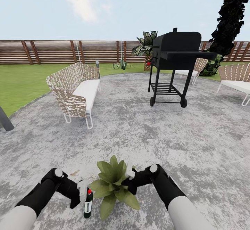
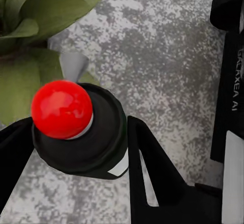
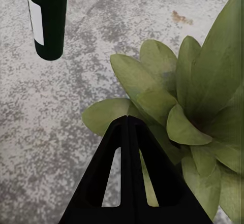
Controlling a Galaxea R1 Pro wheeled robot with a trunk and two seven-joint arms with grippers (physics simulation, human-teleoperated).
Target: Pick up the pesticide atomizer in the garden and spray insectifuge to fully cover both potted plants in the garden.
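Left pincer [image 1: 81, 192] is closed on the pesticide atomizer [image 1: 88, 202], holding it upright just above the paved patio [image 1: 139, 132]. From the left wrist cam, the two dark fingers [image 2: 147, 168] press against the bottle's black collar on either side, red knob [image 2: 62, 109] on top. Bottle sits just left of the potted plant [image 1: 113, 185], nearly touching its outer leaves.

Right pincer [image 3: 127, 125] is fully closed, fingers pressed together, holding nothing. It hangs over the plant's leaves [image 3: 183, 117]; right wrist cam also catches the atomizer's dark body [image 3: 48, 21] with its pale label, apart from the plant.

Only this one plant rosette is close by, low between both arms.

Background: woven bench [image 1: 76, 91] with white cushion to the left, black grill [image 1: 175, 66] on wheels centre-right, more woven seats [image 1: 236, 80] at right, wooden slat fence [image 1: 69, 51] behind the grass [image 1: 21, 84].
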